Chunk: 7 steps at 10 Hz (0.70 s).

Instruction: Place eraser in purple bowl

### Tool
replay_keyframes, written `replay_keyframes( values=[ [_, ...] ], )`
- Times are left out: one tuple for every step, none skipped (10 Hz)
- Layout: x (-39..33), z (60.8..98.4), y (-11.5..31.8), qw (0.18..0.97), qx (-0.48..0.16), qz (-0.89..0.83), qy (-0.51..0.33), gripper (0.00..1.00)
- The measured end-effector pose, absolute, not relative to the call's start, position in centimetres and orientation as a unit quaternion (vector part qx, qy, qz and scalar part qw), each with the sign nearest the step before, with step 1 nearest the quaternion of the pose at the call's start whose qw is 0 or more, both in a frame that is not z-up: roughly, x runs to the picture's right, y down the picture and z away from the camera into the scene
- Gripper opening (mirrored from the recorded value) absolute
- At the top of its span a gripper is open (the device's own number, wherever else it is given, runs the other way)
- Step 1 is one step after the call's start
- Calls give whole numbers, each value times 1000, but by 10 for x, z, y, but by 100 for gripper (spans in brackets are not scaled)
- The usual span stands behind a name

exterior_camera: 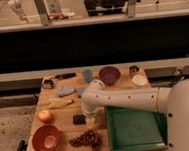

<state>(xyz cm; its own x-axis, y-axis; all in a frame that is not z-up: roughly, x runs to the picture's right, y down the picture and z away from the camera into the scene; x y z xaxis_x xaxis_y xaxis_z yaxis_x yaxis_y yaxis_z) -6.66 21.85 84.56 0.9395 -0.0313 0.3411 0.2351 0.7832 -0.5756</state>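
The eraser (79, 119) is a small flat black block lying on the wooden table (63, 127), left of the green tray. My gripper (89, 117) hangs down from the white arm (125, 101) and sits just right of the eraser, low over the table. I cannot tell whether it touches the eraser. The purple bowl (109, 74) stands at the back of the table, behind the arm's elbow, and looks empty.
A green tray (138, 130) fills the front right. An orange bowl (46, 139) is at the front left, with grapes (86, 139) beside it. An apple (45, 116), a yellow item (60, 103), blue pads (66, 91), a blue cup (88, 75) and a white disc (138, 80) lie around.
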Motion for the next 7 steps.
replay_keyframes(
  values=[
    [-66, 846, 219, 931, -322, -70, -159, 77],
    [-64, 845, 218, 930, -323, -69, -159, 68],
    [-65, 844, 216, 931, -321, -68, -161, 61],
    [-67, 840, 213, 933, -314, -70, -164, 51],
    [-68, 833, 204, 936, -304, -74, -163, 39],
    [-71, 825, 197, 937, -299, -78, -163, 31],
    [-75, 817, 191, 937, -296, -85, -163, 22]
  ],
)
